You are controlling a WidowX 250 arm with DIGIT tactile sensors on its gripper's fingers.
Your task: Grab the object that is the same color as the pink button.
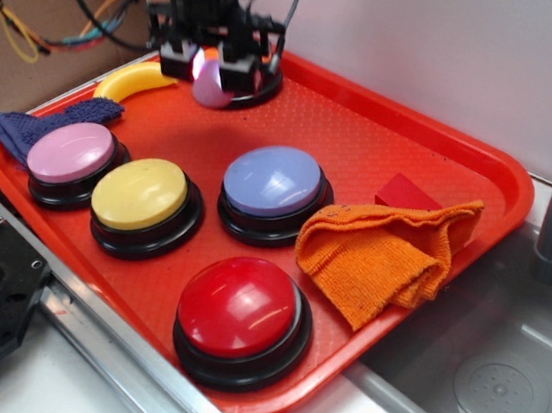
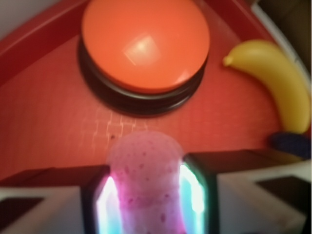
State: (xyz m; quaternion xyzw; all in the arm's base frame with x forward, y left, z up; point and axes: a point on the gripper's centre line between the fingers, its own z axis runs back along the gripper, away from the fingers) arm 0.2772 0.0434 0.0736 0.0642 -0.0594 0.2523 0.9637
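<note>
A small pink dimpled ball [image 1: 211,85] [image 2: 146,180] is squeezed between the lit pads of my gripper [image 1: 213,63] [image 2: 146,195], which is shut on it at the far end of the red tray [image 1: 384,149]. In the exterior view the ball hangs just above the tray floor. The pink button [image 1: 69,153], with a light pink dome on a black base, stands at the tray's left edge, well away from the gripper. An orange button [image 2: 145,46] lies just beyond the ball in the wrist view.
A yellow button [image 1: 140,195], a lavender-blue button [image 1: 273,182] and a red button [image 1: 237,307] stand on the tray. A banana [image 1: 135,80] [image 2: 278,83] and a blue cloth [image 1: 34,126] lie left. An orange cloth [image 1: 381,255] covers a red block [image 1: 407,193]. Right is a sink [image 1: 496,385].
</note>
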